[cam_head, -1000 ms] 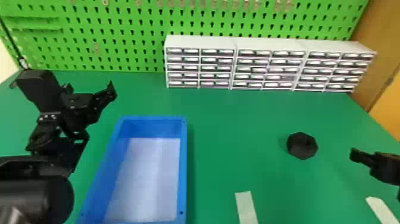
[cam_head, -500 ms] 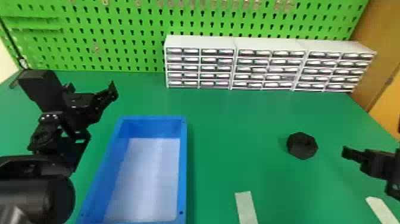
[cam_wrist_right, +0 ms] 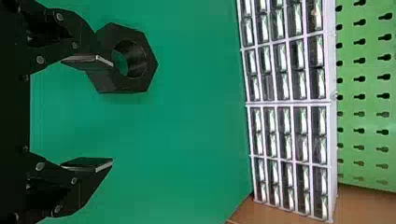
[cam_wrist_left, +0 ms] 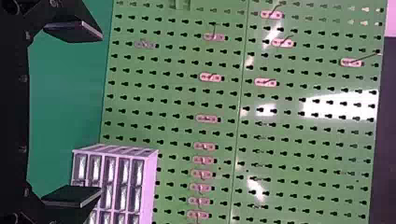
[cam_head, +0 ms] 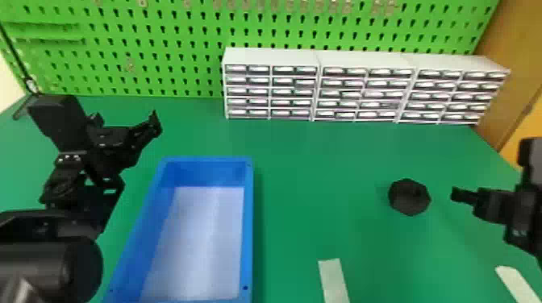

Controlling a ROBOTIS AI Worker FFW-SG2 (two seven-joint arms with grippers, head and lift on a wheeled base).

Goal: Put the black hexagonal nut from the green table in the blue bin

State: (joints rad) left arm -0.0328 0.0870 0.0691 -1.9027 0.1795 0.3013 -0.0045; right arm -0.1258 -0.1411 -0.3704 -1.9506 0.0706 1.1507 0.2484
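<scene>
Noting positions from left to right across the head view. My left gripper (cam_wrist_left: 101,114) is at the left side, above the bench (cam_head: 322,177), its fingers spread with nothing between them. Compared with the two earlier frames, it has hardly shifted; I read it as parked.

Next, the blue bin (cam_head: 205,174), lower left of centre: no nut in it, same place as before. Its interior faces up and looks ready to receive the part.

Right of centre, the black hexagonal nut (cam_head: 409,197) lies flat on the bench, unmoved over the interval.

At the right edge, my right gripper (cam_wrist_right: 112,113). Change recorded: it has travelled leftward, from well off the nut to near it. Fingers wide apart, nothing held. In the right wrist view the nut is at upper left, partly behind one finger rather than centred between the two; contact cannot be told.

Interpretation: approach phase, grasp not yet made. The remaining gap is small, but alignment seems off. Next step, in my judgement: shift sideways until the fingers straddle the nut, then lower and close. Risk: descending as now, one finger could land on the rim or push the part away.
</scene>
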